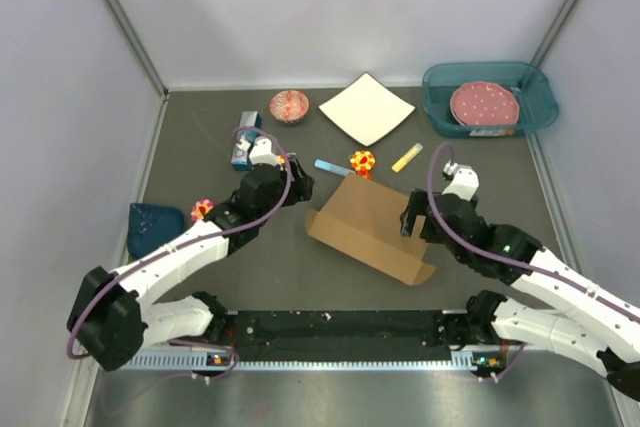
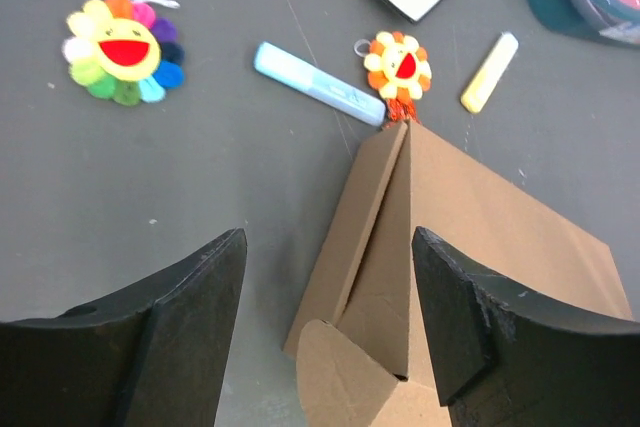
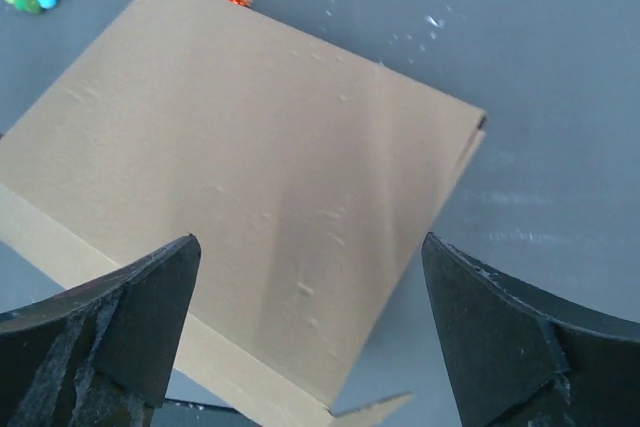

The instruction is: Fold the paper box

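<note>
**Left claw (image 2: 328, 247) and right claw (image 3: 310, 247) both open, box (image 1: 375, 227) free**

Your two claws are spread wide. Neither one holds anything. The left claw hangs over the left end of the box. The right claw hangs over its big flat top.

The box lies near the middle of the table (image 1: 260, 277), a bit to the right, between your two arms. It is turned at a slant. A flower toy (image 2: 398, 65) sits right at its far corner.

I think the box is very light. It is thin brown card, so it looks stiff on the flat parts and bends easily along the creases. It looks smooth, so a push may just make it slide on the table. A hard squeeze could dent it or leave a new crease.

Take hold of a thin edge or a loose flap, like the round tab (image 2: 335, 372) at the left end. Do not try to grab the flat top. Press one side down with one claw while the other claw folds.
</note>
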Controlling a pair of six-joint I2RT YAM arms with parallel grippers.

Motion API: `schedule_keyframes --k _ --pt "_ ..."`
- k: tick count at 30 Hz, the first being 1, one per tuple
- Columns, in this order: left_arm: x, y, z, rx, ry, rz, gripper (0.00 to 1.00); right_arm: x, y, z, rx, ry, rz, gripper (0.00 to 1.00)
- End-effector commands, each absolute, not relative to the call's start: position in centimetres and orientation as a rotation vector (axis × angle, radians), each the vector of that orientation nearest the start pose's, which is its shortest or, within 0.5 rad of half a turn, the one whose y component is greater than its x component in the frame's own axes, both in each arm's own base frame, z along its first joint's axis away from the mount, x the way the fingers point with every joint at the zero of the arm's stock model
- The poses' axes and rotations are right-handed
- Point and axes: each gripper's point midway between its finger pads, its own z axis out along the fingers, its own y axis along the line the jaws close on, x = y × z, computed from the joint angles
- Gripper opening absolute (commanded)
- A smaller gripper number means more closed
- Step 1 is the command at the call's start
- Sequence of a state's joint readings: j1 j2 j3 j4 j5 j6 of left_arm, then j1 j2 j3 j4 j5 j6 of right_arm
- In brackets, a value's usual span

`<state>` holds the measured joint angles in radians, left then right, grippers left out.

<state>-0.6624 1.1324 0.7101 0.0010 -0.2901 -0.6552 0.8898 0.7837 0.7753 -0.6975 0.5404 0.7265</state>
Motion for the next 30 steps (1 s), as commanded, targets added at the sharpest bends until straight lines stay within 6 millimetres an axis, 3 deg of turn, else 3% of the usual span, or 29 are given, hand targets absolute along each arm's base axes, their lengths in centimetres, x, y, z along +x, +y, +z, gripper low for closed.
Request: schedule_keyframes --k 1,11,17,26,30 --pt "30.6 -23.2 18.9 -0.076 2.014 -0.722 0.74 18.5 12.1 16.6 0.238 2.248 0.292 0.95" --pt "29.5 -26.4 15.3 0.085 2.176 -0.827 0.76 17.5 11.8 12.7 0.294 2.340 0.262 0.98" --pt "28.3 -28.0 14.0 0.138 2.285 -0.912 0.69 17.6 11.9 12.0 0.299 2.353 0.273 0.98" --pt "26.4 -28.2 13.2 0.123 2.313 -1.005 0.51 18.0 12.7 12.0 0.289 2.350 0.317 0.97" --pt "25.2 -28.4 12.6 0.111 2.352 -1.057 0.51 18.3 13.1 11.8 0.290 2.356 0.326 0.97"
